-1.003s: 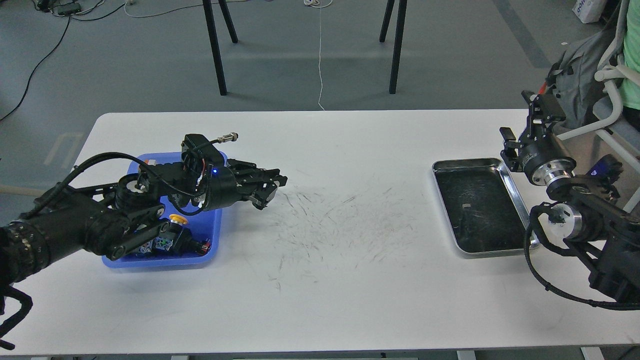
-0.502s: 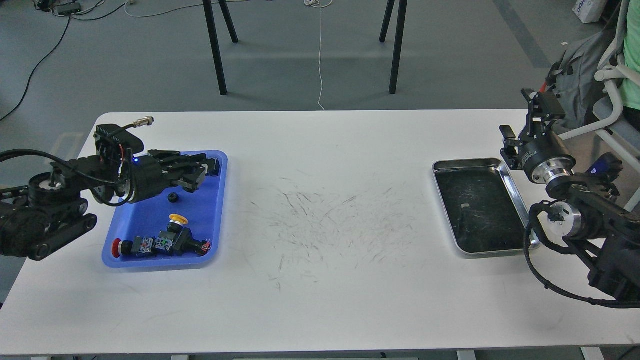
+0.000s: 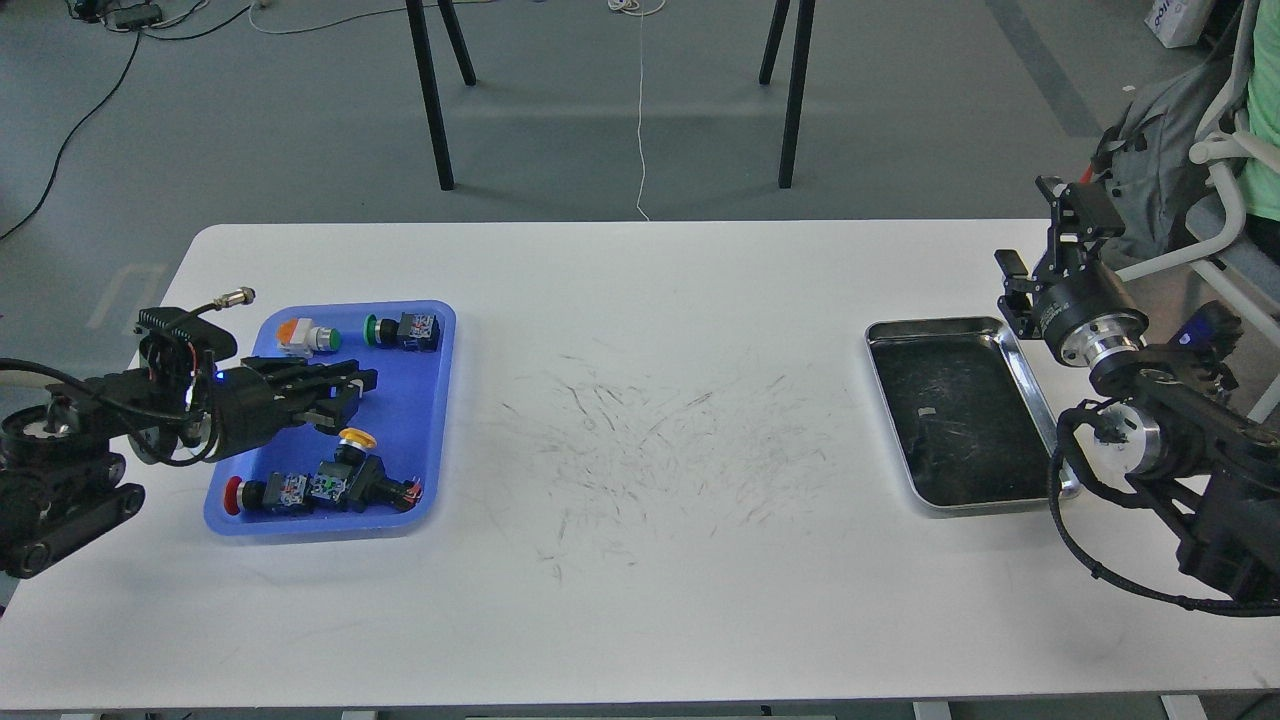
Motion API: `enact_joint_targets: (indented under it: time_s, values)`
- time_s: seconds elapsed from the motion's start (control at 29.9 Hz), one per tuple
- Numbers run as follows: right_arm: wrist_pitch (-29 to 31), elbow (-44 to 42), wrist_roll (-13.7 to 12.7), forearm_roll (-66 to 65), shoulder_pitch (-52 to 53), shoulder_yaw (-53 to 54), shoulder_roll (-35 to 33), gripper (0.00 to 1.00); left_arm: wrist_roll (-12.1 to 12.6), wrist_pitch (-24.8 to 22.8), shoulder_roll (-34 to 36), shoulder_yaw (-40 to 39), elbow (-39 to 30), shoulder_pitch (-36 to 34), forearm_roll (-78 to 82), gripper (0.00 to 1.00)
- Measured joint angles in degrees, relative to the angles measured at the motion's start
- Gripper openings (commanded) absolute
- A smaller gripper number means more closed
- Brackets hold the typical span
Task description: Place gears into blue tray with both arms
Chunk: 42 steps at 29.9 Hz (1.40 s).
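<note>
**Left hand over the blue tray, gears out of sight**

My left hand (image 3: 345, 392) hangs over the blue tray (image 3: 432, 440), fingers lying close together with nothing visible between them; I cannot tell whether they are fully closed. My right hand (image 3: 1040, 275) sits raised by the far corner of the steel tray (image 3: 1040, 415), too dark and end-on for me to read its state.

I cannot pick out either gear. If one is in the blue tray, my left hand is covering it. The steel tray shows only a dark scuffed bottom with a small pale fleck.

The risk I see: the tray is crowded with push-button switches, a yellow-capped one (image 3: 352, 440) just below my fingers, an orange one (image 3: 300, 336) and a green one (image 3: 400, 329) beyond. A careless sweep of the left arm could knock them or drag the tray across the table (image 3: 660, 600). The arm's cables also hang near the rim.
</note>
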Motion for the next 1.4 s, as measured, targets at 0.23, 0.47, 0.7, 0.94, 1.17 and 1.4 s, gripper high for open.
enact_joint_targets:
  time_s: [0.23, 0.47, 0.7, 0.94, 1.17, 1.4]
  values:
    - [0.01, 0.08, 0.00, -0.09, 0.00, 0.00, 0.04, 0.96, -0.01, -0.02, 1.13, 0.53, 1.09, 0.64, -0.21, 0.18]
    - [0.01, 0.17, 0.00, -0.19, -0.06, 0.00, 0.11, 0.96, -0.02, -0.16, 1.25, 0.65, 2.72, 2.10, -0.16, 0.18]
    - [0.02, 0.21, -0.01, -0.20, -0.24, 0.00, 0.16, 0.96, -0.01, -0.07, 1.17, 0.65, 4.29, 3.00, -0.08, 0.19]
    - [0.02, 0.25, -0.01, -1.05, -0.12, 0.00, 0.61, 0.96, -0.01, -0.02, 0.96, 0.58, 4.32, 3.05, -0.22, 0.25]
    - [0.02, 0.19, -0.01, -1.34, -0.09, 0.00, 1.31, 0.96, -0.01, -0.02, 1.02, 0.50, 4.36, 3.12, -0.26, 0.34]
    - [0.02, 0.25, -0.01, -1.71, -0.09, 0.00, 1.40, 0.96, -0.01, -0.01, 1.12, 0.53, 4.34, 3.10, -0.22, 0.47]
